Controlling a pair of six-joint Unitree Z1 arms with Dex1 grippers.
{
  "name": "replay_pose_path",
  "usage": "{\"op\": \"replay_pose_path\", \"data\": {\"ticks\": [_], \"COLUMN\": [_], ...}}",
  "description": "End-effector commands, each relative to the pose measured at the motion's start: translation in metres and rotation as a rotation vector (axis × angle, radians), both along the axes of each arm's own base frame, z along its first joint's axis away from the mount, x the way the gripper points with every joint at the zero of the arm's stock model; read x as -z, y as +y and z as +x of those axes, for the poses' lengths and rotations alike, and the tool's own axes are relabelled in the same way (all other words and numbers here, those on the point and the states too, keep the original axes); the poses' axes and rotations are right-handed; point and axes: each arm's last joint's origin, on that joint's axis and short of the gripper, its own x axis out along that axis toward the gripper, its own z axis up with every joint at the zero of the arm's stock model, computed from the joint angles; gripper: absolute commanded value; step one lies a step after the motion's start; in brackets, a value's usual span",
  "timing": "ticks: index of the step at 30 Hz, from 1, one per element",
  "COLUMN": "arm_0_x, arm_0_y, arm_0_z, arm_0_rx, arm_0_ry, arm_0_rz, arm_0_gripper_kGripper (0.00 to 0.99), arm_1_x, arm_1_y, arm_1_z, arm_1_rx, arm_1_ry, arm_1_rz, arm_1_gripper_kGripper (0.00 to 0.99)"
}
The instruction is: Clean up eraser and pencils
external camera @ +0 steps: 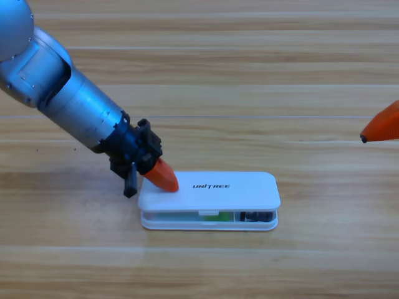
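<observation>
The white case (212, 190) lies on the table with its lid lowered almost flat, leaving a thin slit along the front. Through that slit a bit of bright green (211, 213) shows, the end of one of the pencils lying inside. Something dark also shows at the right end of the slit. My left gripper (167, 179) comes in from the upper left, shut, its orange tip resting on the left end of the lid. The right gripper (378, 128) waits at the right edge, only its orange tip showing.
The wooden table (206, 75) stretches all around the case. The left arm's grey forearm (68, 93) slants across the upper left.
</observation>
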Motion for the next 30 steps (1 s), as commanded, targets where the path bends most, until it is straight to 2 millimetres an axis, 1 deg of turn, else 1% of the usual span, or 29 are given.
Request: {"op": "replay_pose_path", "data": {"ticks": [1, 11, 24, 30], "arm_0_x": [0.014, 0.033, 0.065, 0.082], "arm_0_y": [-0.008, -0.019, -0.034, -0.034], "arm_0_z": [-0.008, -0.011, -0.028, -0.040], "arm_0_rx": [0.035, 0.052, 0.101, 0.120], "arm_0_ry": [-0.016, -0.050, -0.068, -0.054], "arm_0_rz": [0.052, 0.112, 0.192, 0.215], "arm_0_gripper_kGripper": [0.000, 0.000, 0.000, 0.000], "arm_1_x": [0.010, 0.011, 0.012, 0.012], "arm_1_y": [0.000, 0.001, 0.001, 0.001], "arm_1_z": [0.004, 0.005, 0.005, 0.005], "arm_1_rx": [0.011, 0.010, 0.009, 0.009], "arm_1_ry": [0.025, 0.025, 0.026, 0.026], "arm_1_rz": [-0.017, -0.019, -0.022, -0.022], "arm_1_gripper_kGripper": [0.959, 0.959, 0.959, 0.959]}}
